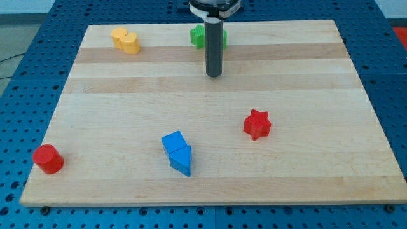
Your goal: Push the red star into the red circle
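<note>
The red star (257,124) lies on the wooden board right of centre. The red circle (48,158), a short cylinder, stands near the board's bottom left corner. My tip (213,75) is at the lower end of the dark rod in the upper middle of the board. It is above and left of the red star, well apart from it, and far from the red circle.
A blue block (177,152), shape unclear, lies between star and circle near the bottom centre. A yellow block (125,40) sits at the top left. A green block (200,35) is partly hidden behind the rod at the top. The board's edge (210,202) borders a blue perforated table.
</note>
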You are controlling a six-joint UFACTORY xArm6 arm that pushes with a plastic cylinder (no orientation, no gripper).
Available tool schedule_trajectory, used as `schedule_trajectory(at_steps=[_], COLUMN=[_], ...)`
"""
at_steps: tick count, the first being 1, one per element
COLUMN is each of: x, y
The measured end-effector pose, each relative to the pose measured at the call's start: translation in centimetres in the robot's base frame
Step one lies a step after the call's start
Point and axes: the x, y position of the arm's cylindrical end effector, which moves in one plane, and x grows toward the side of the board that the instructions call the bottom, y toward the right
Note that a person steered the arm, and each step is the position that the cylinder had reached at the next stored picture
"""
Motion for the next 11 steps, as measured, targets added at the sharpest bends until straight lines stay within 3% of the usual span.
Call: schedule_trajectory(at_steps=[1,2,3,5,7,9,11], x=[0.7,4.6,12.6,14.3,12.0,8.0,11.8], y=[1.8,10.1,16.6,1.5,-10.3,-13.2,-25.4])
